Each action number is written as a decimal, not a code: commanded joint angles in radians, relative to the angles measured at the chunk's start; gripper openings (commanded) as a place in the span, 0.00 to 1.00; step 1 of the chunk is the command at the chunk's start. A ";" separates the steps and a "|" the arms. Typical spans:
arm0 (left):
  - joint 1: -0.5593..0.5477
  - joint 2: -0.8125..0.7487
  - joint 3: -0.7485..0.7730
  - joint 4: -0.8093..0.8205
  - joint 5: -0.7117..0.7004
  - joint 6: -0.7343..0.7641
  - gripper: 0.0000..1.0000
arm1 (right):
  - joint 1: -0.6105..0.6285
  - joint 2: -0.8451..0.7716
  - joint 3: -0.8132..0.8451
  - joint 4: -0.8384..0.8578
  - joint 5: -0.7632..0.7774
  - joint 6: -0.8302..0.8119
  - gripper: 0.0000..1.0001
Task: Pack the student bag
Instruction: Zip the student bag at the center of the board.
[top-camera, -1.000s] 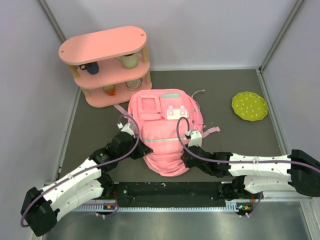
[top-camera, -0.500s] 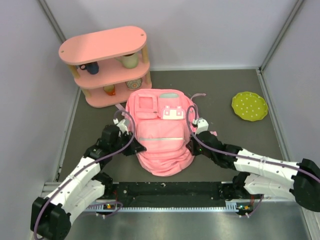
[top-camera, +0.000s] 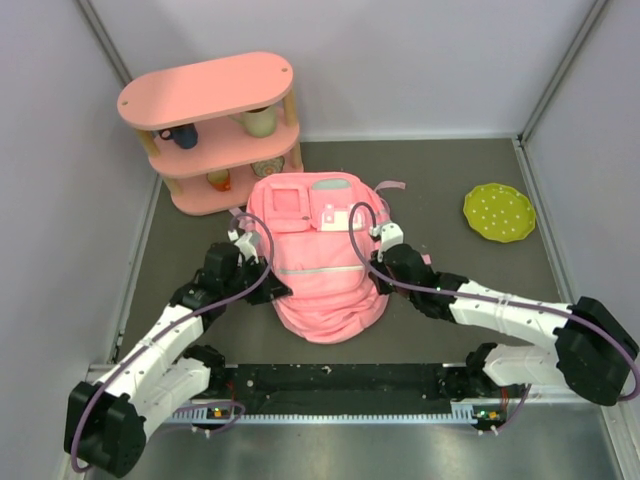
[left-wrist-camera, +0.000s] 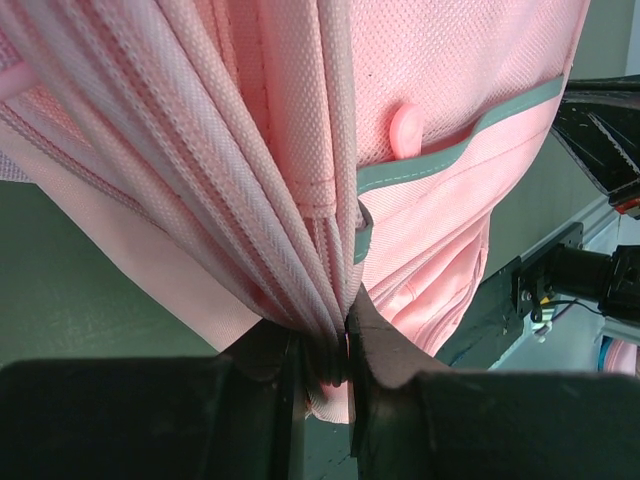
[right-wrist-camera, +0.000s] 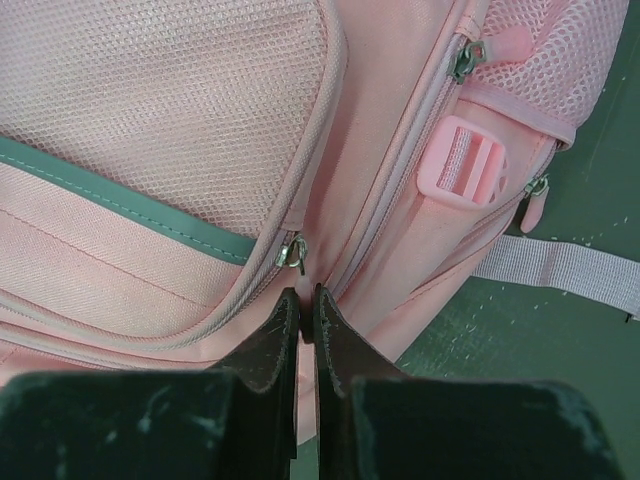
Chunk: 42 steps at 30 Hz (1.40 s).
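While the student bag (top-camera: 318, 270) sits bunched at the middle of the bench (top-camera: 470, 170) with its front pockets facing up, nothing is seen inside it and its visible zips look closed. Cups and small objects sit on the pink shelf (top-camera: 205, 95) at the far left corner, and a green plate (top-camera: 499, 212) lies near the right edge. Packing is therefore judged barely begun; opening the bag and loading it remain. Left end effector (left-wrist-camera: 345, 320): clenched on a bunch of folded fabric at the bag's left side. Right end effector (right-wrist-camera: 307, 295): jaws pressed almost together on the seam just below a zip pull (right-wrist-camera: 292, 252) on the bag's right side, apparently pinching the fabric.
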 joint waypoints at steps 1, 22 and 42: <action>-0.004 -0.007 0.021 -0.054 0.082 0.125 0.00 | -0.044 -0.023 0.065 0.075 0.127 0.004 0.00; -0.195 0.168 0.136 0.043 -0.054 0.057 0.02 | -0.044 -0.551 -0.108 -0.324 0.300 0.320 0.48; -0.193 0.053 0.005 0.113 -0.019 -0.033 0.11 | -0.070 -0.546 -0.197 -0.297 -0.148 0.875 0.48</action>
